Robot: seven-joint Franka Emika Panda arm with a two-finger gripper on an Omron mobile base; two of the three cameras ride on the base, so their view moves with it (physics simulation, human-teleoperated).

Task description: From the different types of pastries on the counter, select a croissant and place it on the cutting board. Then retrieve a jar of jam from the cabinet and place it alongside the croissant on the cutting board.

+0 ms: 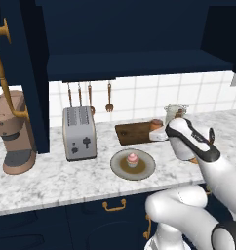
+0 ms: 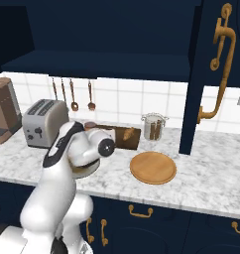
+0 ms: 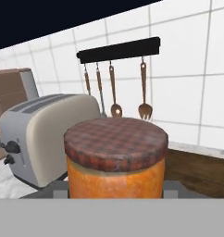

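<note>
Jar [image 3: 116,157]: orange, checked brown lid, upright and close before the hand camera, over the near end of the board.
Gripper [image 3: 116,193]: grey fingers [image 3: 56,190] flank the jar's sides; part closed on it, from what I see.
Board [image 1: 132,133]: dark wood on the counter [image 1: 56,176], between toaster [image 1: 79,133] and glass jar [image 2: 154,126].
Croissant [image 2: 128,134]: lies on the board's right part.
Cupcake [image 1: 132,158]: on a plate in front of the board, not wanted.
Step, my guess: setting the jam down.
Doing it well: lower straight, keep it upright, land it on bare wood beside the croissant, then release.
Risk: nudging the croissant or catching the board's edge.
</note>
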